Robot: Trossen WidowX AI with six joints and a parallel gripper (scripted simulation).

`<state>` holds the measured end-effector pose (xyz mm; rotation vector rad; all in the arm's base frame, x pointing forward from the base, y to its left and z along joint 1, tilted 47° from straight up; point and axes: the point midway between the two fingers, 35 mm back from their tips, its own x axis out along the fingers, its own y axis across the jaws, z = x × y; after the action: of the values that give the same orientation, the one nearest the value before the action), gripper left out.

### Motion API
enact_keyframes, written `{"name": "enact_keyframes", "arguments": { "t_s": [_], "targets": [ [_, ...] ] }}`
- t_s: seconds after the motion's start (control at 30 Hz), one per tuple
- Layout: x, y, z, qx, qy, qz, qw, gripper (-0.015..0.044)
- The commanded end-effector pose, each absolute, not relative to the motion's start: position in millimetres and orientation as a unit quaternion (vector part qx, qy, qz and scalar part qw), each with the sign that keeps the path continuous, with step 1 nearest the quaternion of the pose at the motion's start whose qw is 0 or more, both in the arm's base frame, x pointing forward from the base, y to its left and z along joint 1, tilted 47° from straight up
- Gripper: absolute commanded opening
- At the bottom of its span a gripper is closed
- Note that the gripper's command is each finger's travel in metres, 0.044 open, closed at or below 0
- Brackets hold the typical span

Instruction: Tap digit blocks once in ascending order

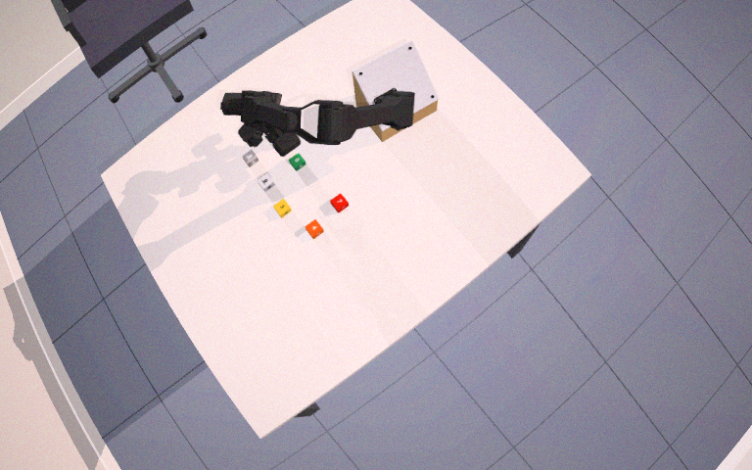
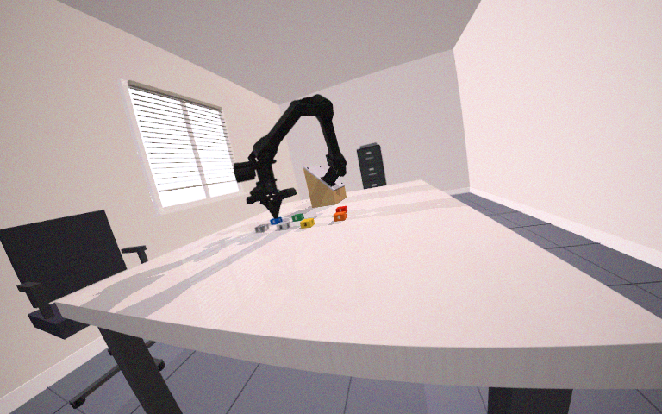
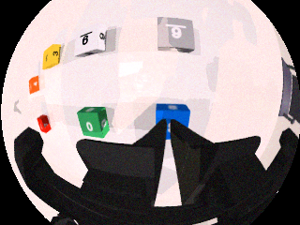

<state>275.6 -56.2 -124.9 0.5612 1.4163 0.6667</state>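
My gripper (image 2: 276, 217) (image 3: 168, 123) is shut and empty, its tips at or just above the blue block (image 2: 273, 221) (image 3: 180, 112). Contact is unclear; the tips partly cover its digit, and the top view does not show the block. The green block (image 1: 297, 162) (image 3: 93, 122) shows 0, yellow (image 1: 282, 208) (image 3: 52, 56) 3, orange (image 1: 314, 229) (image 3: 34, 84) 4, red (image 1: 339, 203) (image 3: 44, 124) 7. The grey block (image 1: 251, 158) (image 3: 175, 34) seems to show an upside-down, underlined 6. The white block (image 1: 265, 181) (image 3: 91, 41) has a barred digit, perhaps 9.
The arm's base stands on a wedge-shaped box (image 1: 394, 71) (image 2: 322, 192) on the table (image 1: 388, 265) (image 2: 371, 287). Green lies beside blue, with grey and white across from them. An office chair (image 1: 127, 32) (image 2: 63, 254) stands beyond the table edge.
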Motion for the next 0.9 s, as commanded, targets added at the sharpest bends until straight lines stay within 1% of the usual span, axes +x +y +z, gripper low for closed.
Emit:
{"name": "enact_keyframes", "arguments": {
  "t_s": [0.0,0.13,0.27,0.43,0.6,0.67,0.77,0.87],
  "targets": [
    [275,-57,-124,0.25,0.63,0.296,0.673,0.002],
    [273,-75,-108,0.253,0.632,0.296,0.67,0.002],
    [273,-78,-105,0.253,0.632,0.296,0.67,0.002],
    [271,-132,-53,0.253,0.633,0.295,0.67,0.002],
    [273,-133,-49,0.252,0.633,0.295,0.67,0.002],
    [293,-125,-38,0.252,0.634,0.293,0.67,0.002],
    [339,-95,-6,0.252,0.632,0.294,0.671,0.002],
    [358,-78,10,0.254,0.631,0.297,0.67,0.002]
  ]
}}
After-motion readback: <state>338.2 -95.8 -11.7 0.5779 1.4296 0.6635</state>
